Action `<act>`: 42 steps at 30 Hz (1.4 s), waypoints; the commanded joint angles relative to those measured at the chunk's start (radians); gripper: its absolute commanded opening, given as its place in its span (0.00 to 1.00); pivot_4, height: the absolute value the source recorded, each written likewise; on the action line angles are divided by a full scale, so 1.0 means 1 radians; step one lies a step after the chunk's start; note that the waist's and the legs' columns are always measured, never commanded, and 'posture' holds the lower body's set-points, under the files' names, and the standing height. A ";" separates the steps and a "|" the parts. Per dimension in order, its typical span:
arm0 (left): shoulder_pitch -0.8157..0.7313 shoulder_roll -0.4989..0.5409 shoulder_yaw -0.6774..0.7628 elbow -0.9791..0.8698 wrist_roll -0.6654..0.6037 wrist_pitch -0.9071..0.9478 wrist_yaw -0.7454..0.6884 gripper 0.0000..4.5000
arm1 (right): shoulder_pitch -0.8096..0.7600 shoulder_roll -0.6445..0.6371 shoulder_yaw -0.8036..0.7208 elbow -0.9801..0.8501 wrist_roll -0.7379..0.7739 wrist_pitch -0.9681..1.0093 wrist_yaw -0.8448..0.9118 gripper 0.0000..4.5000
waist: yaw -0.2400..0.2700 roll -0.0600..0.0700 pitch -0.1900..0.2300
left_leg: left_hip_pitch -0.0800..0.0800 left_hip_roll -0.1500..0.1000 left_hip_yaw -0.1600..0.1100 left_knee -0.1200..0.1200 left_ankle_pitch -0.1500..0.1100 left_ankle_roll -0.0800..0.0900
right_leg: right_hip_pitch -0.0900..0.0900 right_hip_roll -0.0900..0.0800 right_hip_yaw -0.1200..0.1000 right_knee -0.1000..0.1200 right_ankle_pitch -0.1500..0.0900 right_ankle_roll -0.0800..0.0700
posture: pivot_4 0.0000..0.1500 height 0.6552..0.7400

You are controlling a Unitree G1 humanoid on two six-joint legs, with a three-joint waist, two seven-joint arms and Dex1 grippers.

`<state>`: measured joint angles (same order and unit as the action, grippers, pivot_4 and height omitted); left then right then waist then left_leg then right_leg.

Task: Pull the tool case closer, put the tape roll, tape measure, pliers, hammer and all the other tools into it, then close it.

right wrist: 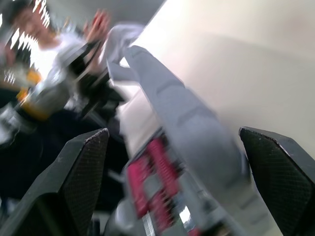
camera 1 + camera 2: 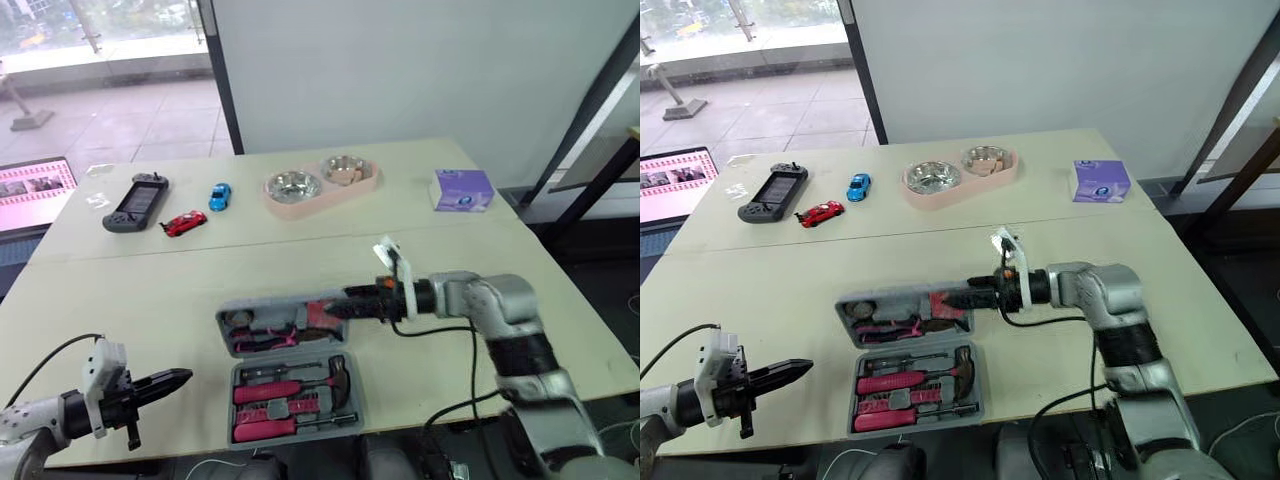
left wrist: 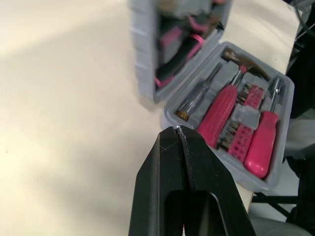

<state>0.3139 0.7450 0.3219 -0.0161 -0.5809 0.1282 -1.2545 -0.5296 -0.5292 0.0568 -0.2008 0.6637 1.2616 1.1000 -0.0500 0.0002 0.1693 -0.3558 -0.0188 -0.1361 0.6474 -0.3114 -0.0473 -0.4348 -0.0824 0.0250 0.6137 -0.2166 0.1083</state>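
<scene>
Pale beige table (image 2: 150,290) fills the foreground in front of a white wall, and near its front edge the tool case (image 2: 292,400) lies open, its grey lid (image 2: 280,322) tilted up from the tray. The right pincer (image 2: 350,303) reaches in from the side, its two black fingers spread wide with the lid's free rim between them; they straddle it and do not look clamped on it. The tray sits just below and in front of that pincer, with a hammer (image 2: 338,372) and pink-handled screwdrivers (image 2: 265,390) seated in moulded recesses, and more pink-handled tools tucked into the lid. The left pincer (image 2: 180,378) hovers beside the tray's other side, well clear of it, its fingers pressed together on nothing. The case looks like stiff moulded plastic, ribbed at the rim and smooth elsewhere, so likely a bit slippery; loaded with steel tools it should be bottom-heavy and unlikely to slide while the light lid swings on its hinge. The free rim is the sensible place to take hold or push. Far beyond the right pincer stand a pink double pet bowl (image 2: 320,183) with steel inserts, a purple tissue box (image 2: 462,190), two toy cars (image 2: 183,223) and a handheld game console (image 2: 136,202).
</scene>
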 commanded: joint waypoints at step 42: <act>0.199 0.047 0.321 -0.285 -0.065 0.123 0.035 0.00 | 0.578 -0.377 -0.210 -0.191 -0.228 -0.961 0.083 0.99 | 0.016 -0.012 0.009 | 0.002 0.000 0.003 0.002 0.000 0.001 | 0.004 -0.001 0.000 -0.002 -0.004 -0.004 | 1.00 0.95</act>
<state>0.5127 0.7966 0.6122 -0.3038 -0.6440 0.2694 -1.2113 0.0526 -0.9038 -0.1404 -0.3857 0.4275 0.3175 1.1830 -0.0337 -0.0121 0.1781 -0.3535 -0.0189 -0.1329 0.6490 -0.3118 -0.0466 -0.4305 -0.0834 0.0255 0.6120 -0.2202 0.1047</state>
